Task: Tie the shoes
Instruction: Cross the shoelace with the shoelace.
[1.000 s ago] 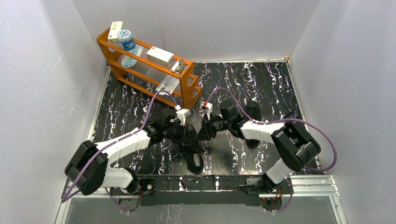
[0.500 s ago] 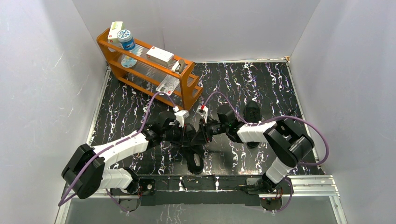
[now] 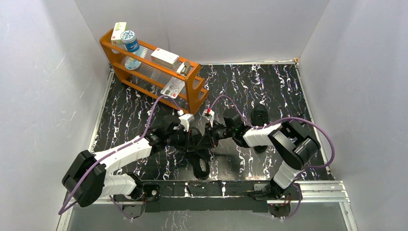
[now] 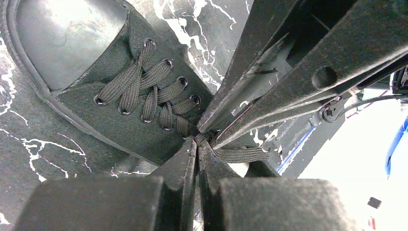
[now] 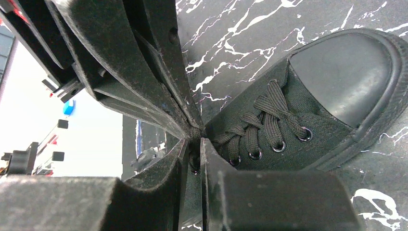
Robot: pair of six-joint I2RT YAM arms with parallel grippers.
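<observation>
A black shoe [image 3: 200, 162] lies between the arms, toe toward the back. In the left wrist view this shoe [image 4: 86, 62] shows its crossed laces [image 4: 154, 96]. My left gripper [image 4: 197, 140] is shut on a lace at the top eyelets, and a loose lace end [image 4: 240, 154] trails right of its tips. My right gripper [image 5: 193, 142] meets it tip to tip, its jaws nearly together with a lace strand pinched between them beside the shoe [image 5: 308, 110]. From above, the left gripper [image 3: 194, 138] and right gripper [image 3: 207, 137] touch over the shoe. A second shoe [image 3: 260, 117] lies partly hidden behind the right arm.
An orange rack [image 3: 192, 91] with a small box [image 3: 165, 57], a jar [image 3: 129, 40] and other small items stands at the back left. Purple cables [image 3: 159, 103] loop from both wrists. White walls enclose the black marbled table [image 3: 269, 86] on three sides.
The right arm has slid left to meet the left gripper over the shoe, and its jaws have narrowed onto the lace. The left arm shifted slightly left and stayed shut.
</observation>
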